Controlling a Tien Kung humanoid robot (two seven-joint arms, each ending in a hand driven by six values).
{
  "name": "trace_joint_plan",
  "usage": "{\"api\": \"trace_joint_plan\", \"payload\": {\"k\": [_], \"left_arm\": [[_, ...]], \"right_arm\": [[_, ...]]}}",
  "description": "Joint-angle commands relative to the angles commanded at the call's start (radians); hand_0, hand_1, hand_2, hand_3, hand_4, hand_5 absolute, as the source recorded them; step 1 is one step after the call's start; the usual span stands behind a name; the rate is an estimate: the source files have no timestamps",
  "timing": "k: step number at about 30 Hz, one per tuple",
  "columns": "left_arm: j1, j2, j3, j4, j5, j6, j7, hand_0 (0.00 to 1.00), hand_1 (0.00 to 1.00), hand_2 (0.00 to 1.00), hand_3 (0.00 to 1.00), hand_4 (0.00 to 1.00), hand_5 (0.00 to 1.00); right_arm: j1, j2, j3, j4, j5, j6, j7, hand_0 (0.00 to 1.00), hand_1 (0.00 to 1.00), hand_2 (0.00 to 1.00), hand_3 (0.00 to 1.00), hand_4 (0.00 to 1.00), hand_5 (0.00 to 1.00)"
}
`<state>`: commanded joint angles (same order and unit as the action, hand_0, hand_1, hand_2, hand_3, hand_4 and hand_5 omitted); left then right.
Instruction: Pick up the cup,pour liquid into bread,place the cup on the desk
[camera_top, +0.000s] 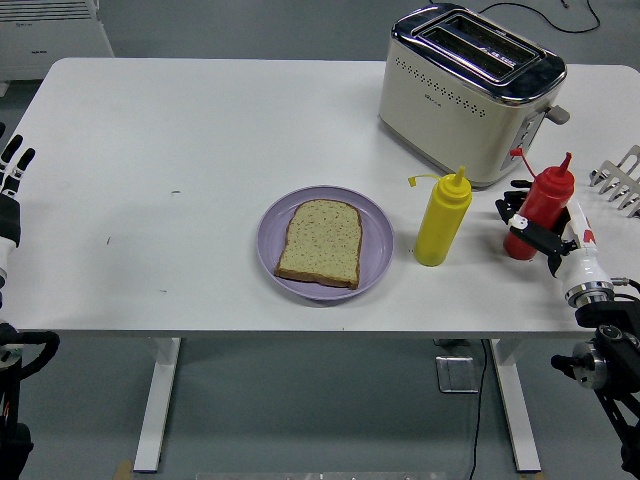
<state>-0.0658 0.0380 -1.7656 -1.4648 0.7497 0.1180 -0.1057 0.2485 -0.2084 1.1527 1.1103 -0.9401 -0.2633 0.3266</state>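
On the table, one bread slice, two bottles, right hand clasping red bottle.

White desk seen from above. A purple plate near the front edge carries one slice of bread. Just right of the plate stands a yellow squeeze bottle, cap hanging open on its tether. Farther right, the right robot hand wraps its fingers around a red squeeze bottle. A cream toaster sits behind both bottles. The left robot hand rests at the left edge, fingers extended.
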Motion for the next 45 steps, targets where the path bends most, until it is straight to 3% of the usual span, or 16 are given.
{"api": "trace_joint_plan", "payload": {"k": [2,3,8,9,14,15,20,21,30,45], "left_arm": [[0.001,0.000,0.000,0.000,0.000,0.000,0.000,0.715,0.757,0.795,0.705,0.663,0.998],[0.001,0.000,0.000,0.000,0.000,0.000,0.000,0.716,0.757,0.794,0.704,0.664,0.998],[0.002,0.000,-0.001,0.001,0.001,0.000,0.000,0.716,0.757,0.794,0.704,0.664,0.998],[0.002,0.000,-0.001,0.001,0.001,0.000,0.000,0.716,0.756,0.794,0.704,0.663,0.998],[0.001,0.000,-0.003,0.001,0.001,0.001,0.000,0.716,0.756,0.794,0.704,0.663,0.998],[0.000,0.000,-0.003,0.001,0.001,0.001,0.000,0.716,0.756,0.794,0.703,0.663,0.998],[0.000,0.000,-0.005,0.001,0.001,0.001,0.000,0.716,0.756,0.794,0.703,0.663,0.998],[0.000,0.000,-0.005,0.001,0.001,0.001,0.000,0.716,0.756,0.794,0.703,0.663,0.998],[0.000,-0.001,-0.006,0.001,0.001,0.001,0.000,0.716,0.755,0.793,0.703,0.663,0.998],[-0.002,0.000,-0.009,0.001,0.002,0.002,0.000,0.716,0.756,0.793,0.703,0.662,0.998]], "right_arm": [[0.000,0.000,0.002,0.000,0.008,-0.008,0.005,0.541,0.460,0.482,0.467,0.659,0.009],[0.000,0.000,0.002,0.000,0.011,-0.010,0.006,0.396,0.411,0.454,0.449,0.603,0.002],[-0.001,0.001,0.003,-0.001,0.023,-0.011,0.008,0.396,0.411,0.454,0.449,0.603,0.002],[-0.001,0.001,0.003,-0.002,0.024,-0.011,0.008,0.329,0.348,0.426,0.438,0.590,0.002],[-0.002,0.002,0.005,-0.004,0.042,-0.015,0.009,0.329,0.348,0.426,0.438,0.590,0.002],[-0.002,0.002,0.005,-0.005,0.044,-0.016,0.010,0.103,0.237,0.336,0.368,0.705,0.023],[-0.002,0.002,0.009,-0.008,0.047,-0.022,0.008,0.103,0.237,0.336,0.368,0.705,0.023],[-0.002,0.002,0.009,-0.008,0.047,-0.021,0.007,0.021,0.126,0.275,0.313,0.790,0.104],[-0.004,-0.001,0.020,0.015,0.060,-0.004,-0.009,0.002,0.105,0.260,0.316,0.800,0.128],[0.001,-0.027,0.101,0.155,0.118,0.043,-0.050,0.002,0.081,0.251,0.334,0.812,0.155]]}}
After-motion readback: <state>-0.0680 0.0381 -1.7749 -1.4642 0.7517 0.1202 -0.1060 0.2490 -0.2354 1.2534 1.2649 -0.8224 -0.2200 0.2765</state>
